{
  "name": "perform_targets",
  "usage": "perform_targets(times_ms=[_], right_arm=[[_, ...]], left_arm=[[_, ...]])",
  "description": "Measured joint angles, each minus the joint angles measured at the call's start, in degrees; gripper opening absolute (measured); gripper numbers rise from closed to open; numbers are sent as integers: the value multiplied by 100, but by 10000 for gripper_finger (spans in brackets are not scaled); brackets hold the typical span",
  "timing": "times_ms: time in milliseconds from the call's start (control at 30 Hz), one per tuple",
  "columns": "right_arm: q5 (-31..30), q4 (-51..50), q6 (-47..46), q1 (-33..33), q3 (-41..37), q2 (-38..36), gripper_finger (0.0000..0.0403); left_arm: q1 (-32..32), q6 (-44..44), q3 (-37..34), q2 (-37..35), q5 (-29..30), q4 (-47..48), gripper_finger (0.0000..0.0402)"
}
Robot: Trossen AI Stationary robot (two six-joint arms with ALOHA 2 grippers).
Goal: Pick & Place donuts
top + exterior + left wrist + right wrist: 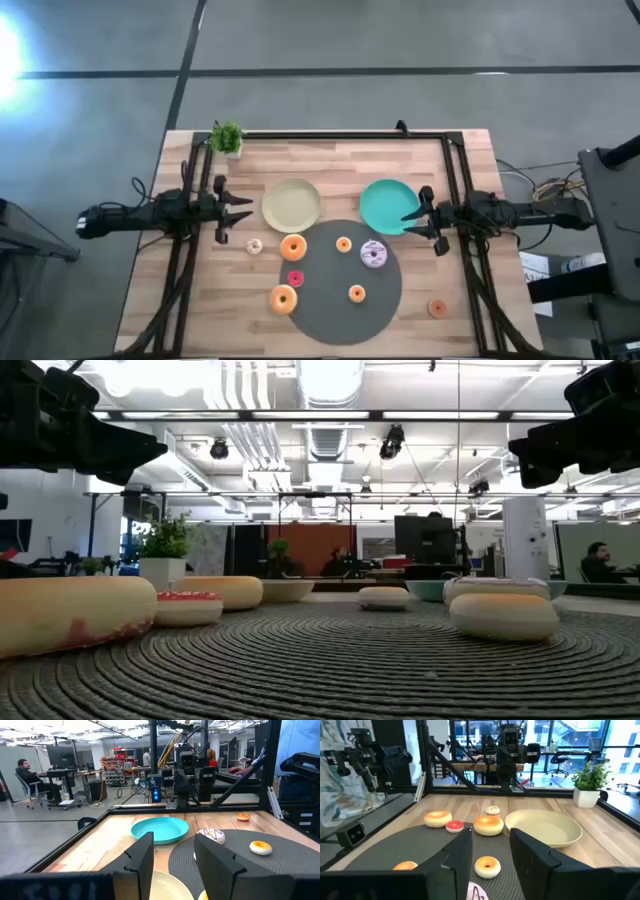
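Note:
Several toy donuts lie on and around the grey mat (340, 290). On the mat are an orange one (293, 247), a lilac-white one (374, 254), a pink mini (295, 278), another orange one (284, 298) and two orange minis (343, 244) (357, 293). A cream mini (254, 246) and an orange donut (438, 308) rest on the bare wood. My left gripper (235, 210) hangs open left of the cream plate (292, 204). My right gripper (415, 218) hangs open at the teal plate's (388, 205) right rim. Both are empty and above the table.
A small potted plant (228, 135) stands at the far left corner. A black frame rail (340, 134) runs along the table's far edge and down both sides. In the left wrist view the teal plate (160, 829) and the lilac-white donut (212, 835) lie ahead.

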State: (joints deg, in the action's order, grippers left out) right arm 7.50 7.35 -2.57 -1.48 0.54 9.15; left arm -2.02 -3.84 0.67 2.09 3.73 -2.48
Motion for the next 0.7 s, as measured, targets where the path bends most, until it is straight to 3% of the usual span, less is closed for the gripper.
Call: perform_targets(times_ms=[700], right_arm=[[0,0,0,3,0,0,126]], left_arm=[[0,0,0,-2,0,0,117]])
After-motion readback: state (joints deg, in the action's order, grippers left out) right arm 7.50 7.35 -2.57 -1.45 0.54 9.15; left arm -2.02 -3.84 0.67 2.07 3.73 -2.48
